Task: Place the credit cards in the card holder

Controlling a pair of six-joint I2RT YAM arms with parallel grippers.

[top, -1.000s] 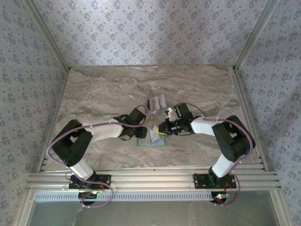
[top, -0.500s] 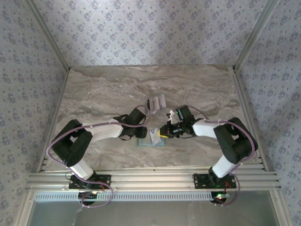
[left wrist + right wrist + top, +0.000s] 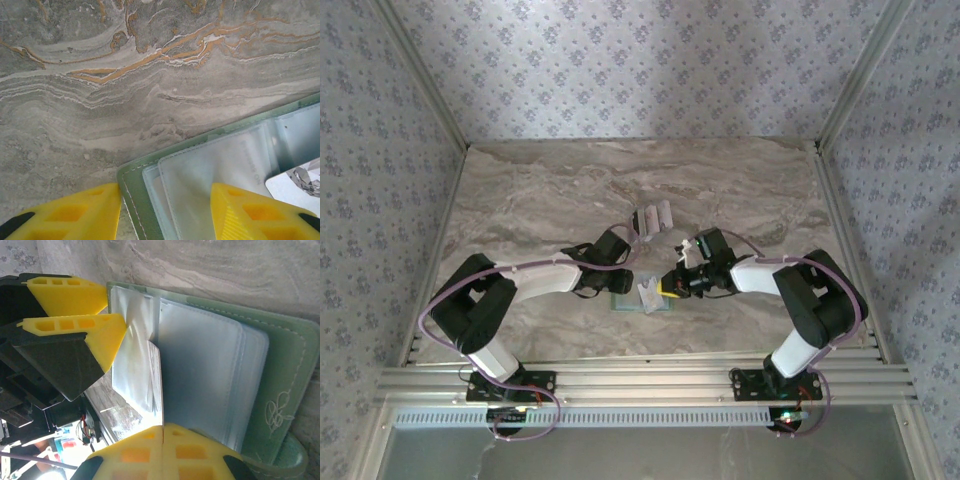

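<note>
Pale-green stitched card holder (image 3: 642, 304) (image 3: 280, 365) lay open on marble table (image 3: 540, 190), front-centre, btwn arms. The left jaws straddled its back-left corner; the right jaws, at its right, pinched thin white plastic card (image 3: 156, 375) upright over it. Spare shiny cards (image 3: 653, 217) lay behind.

right gripper (image 3: 162, 429) drawn nearer, credit card (image 3: 156, 377) lowered toward card holder (image 3: 282, 375)

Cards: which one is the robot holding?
The white card standing on its edge over the green holder. The right pincer is pinching it. The other cards lie loose on the table, farther back.
</note>
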